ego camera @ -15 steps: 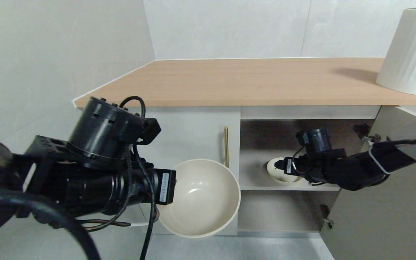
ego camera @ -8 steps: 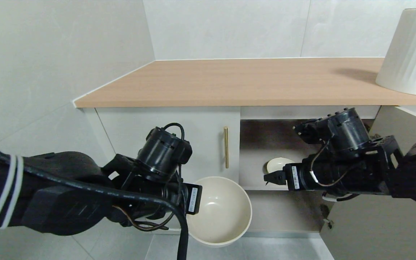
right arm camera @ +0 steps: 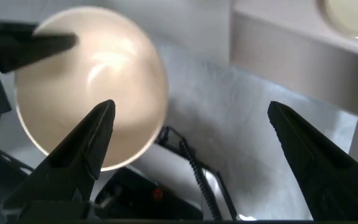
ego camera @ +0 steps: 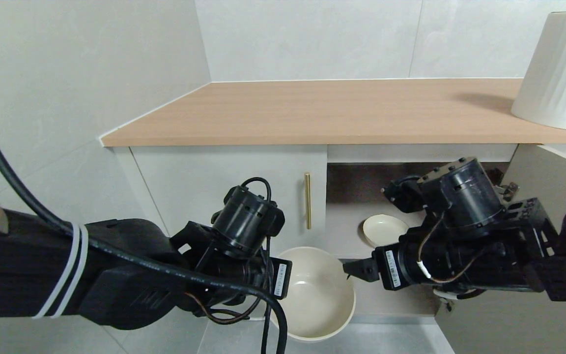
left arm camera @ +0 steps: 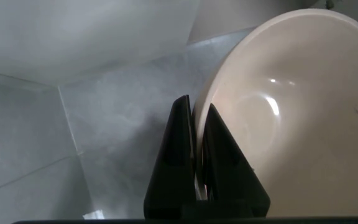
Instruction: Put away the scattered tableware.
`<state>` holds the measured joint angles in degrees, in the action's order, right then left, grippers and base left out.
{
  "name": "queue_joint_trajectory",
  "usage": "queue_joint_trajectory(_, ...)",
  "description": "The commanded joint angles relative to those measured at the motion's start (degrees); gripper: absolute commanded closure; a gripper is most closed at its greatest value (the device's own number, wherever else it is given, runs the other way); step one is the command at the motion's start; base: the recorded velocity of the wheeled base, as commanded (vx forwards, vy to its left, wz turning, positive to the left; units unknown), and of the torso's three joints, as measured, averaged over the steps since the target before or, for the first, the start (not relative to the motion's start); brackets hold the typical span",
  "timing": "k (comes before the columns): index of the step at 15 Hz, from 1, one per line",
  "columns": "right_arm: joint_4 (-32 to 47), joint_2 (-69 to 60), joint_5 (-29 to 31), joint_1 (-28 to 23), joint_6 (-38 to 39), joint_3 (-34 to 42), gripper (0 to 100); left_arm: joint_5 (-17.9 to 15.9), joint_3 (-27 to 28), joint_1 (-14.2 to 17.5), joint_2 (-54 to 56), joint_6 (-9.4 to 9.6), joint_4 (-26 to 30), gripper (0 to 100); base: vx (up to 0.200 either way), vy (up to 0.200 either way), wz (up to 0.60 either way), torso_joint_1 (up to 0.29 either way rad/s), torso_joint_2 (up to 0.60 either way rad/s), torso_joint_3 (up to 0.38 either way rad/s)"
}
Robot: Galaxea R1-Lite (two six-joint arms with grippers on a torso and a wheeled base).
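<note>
In the head view the left gripper pinches the cream bowl by its rim, low before the open cabinet, with the right gripper just beside it. The left wrist view shows both fingers pressed across that thin rim (probably rigid, smooth, chippable, fairly light). In the right wrist view, that arm's fingers are spread wide and empty; the bowl's free rim looks the likeliest hold.

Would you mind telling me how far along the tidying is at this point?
Done: a small plate lies on the cabinet shelf. In hand: the left gripper is shut on the rim of a large cream bowl, outside the cabinet; the right gripper is open beside it. Left: shelving that bowl.
</note>
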<state>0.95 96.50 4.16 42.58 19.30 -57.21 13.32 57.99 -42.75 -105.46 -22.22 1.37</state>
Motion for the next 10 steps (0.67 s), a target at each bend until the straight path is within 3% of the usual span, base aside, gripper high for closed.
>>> queue_joint_trajectory(1, -0.07, 4.49, 0.06, 1.63, 0.04, 0.08, 0, 1.0, 0.02, -0.58, 0.34, -0.1, -0.05, 100, 0.0, 0.0, 0.0, 0.0, 0.0, 0.0)
queue_joint_trajectory(9, -0.6, 6.42, 0.33, 1.98, 0.39, -0.09, 0, 1.88, -1.21, -0.58, 0.34, -0.1, -3.3, 100, 0.0, 0.0, 0.0, 0.0, 0.0, 0.0)
queue_joint_trajectory(10, -0.6, 6.42, 0.33, 1.98, 0.39, -0.09, 100, 1.88, -1.21, -0.58, 0.34, -0.1, -3.3, 100, 0.0, 0.0, 0.0, 0.0, 0.0, 0.0)
